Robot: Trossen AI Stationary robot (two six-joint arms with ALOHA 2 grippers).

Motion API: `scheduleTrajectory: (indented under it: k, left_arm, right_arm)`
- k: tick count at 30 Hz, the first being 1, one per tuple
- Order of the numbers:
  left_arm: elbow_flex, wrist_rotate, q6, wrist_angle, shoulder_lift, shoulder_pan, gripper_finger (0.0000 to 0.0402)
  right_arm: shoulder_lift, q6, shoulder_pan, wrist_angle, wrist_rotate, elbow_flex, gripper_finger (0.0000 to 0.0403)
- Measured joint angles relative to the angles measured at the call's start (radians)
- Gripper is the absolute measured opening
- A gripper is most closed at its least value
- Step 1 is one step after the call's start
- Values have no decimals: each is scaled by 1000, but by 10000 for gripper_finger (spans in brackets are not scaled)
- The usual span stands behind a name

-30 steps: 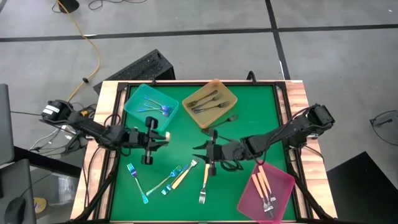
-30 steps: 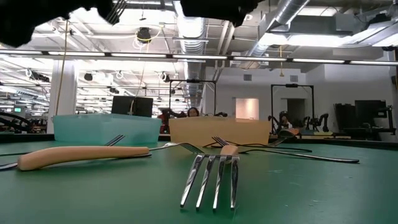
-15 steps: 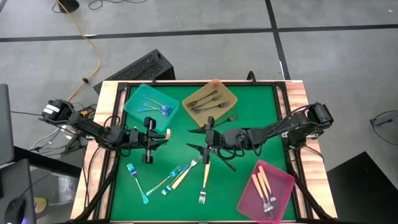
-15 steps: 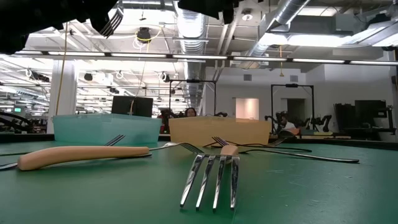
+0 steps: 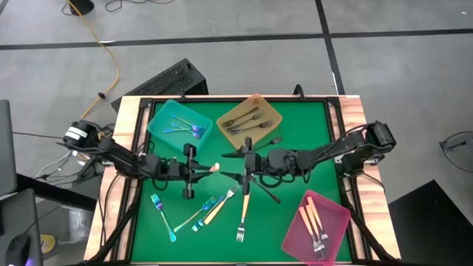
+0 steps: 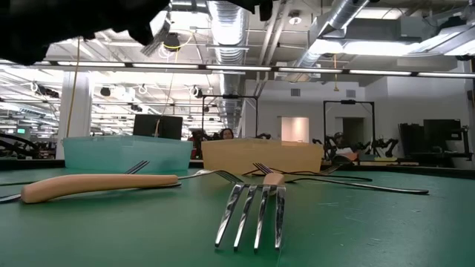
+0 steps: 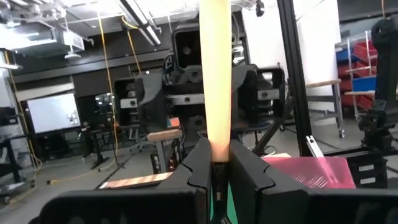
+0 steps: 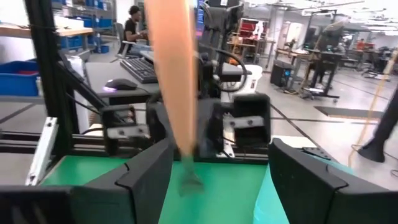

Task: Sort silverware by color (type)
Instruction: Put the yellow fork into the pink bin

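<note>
My left gripper point(image 5: 201, 171) hovers over the middle of the green mat, shut on a cream-handled fork point(image 7: 214, 74). The handle's free end point(image 5: 214, 168) points toward my right gripper point(image 5: 233, 170), which faces it with its fingers open wide and nothing held. In the right wrist view the handle point(image 8: 174, 81) shows between the open fingers point(image 8: 149, 177); I cannot tell whether it reaches in between them. The fork's tines point(image 6: 154, 35) hang behind the left gripper. Several more forks and utensils lie flat on the mat: a blue one point(image 5: 159, 207), a cream-handled one point(image 5: 242, 214). My left gripper pinches the cream handle at its lower end point(image 7: 215, 148), beside the metal neck, between its two fingers. The fingers reach about level from the table's left side, along the fork. The fork is lifted clear of the mat, its handle sticking out ahead of the fingertips.
A teal tray point(image 5: 159, 127) with blue forks and an amber tray point(image 5: 267, 111) with dark utensils stand at the far side. A pink tray point(image 5: 332, 222) with cream-handled pieces sits near right. A dark utensil point(image 5: 275, 139) lies beside the amber tray.
My left gripper has carried the cream-handled fork toward the table's right and slightly down, closer to the right gripper. My right gripper has moved toward the far edge and turned to face the left gripper.
</note>
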Motion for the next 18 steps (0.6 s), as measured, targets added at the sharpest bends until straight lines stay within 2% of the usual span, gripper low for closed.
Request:
scheduleTrajectory:
  k: [3,6,14,18]
  left_arm:
    - [0,4,-25,68,69,32,15]
    - [4,53,-65,134,129,63,15]
    - [100,117,-82,134,271,88,15]
    - [113,143,-81,135,287,101,15]
  right_arm:
    - [0,0,4,1,-32,0,282]
    - [0,1,5,2,-49,0,282]
    - [0,1,4,-5,-50,0,282]
    - [0,1,7,-40,-50,0,282]
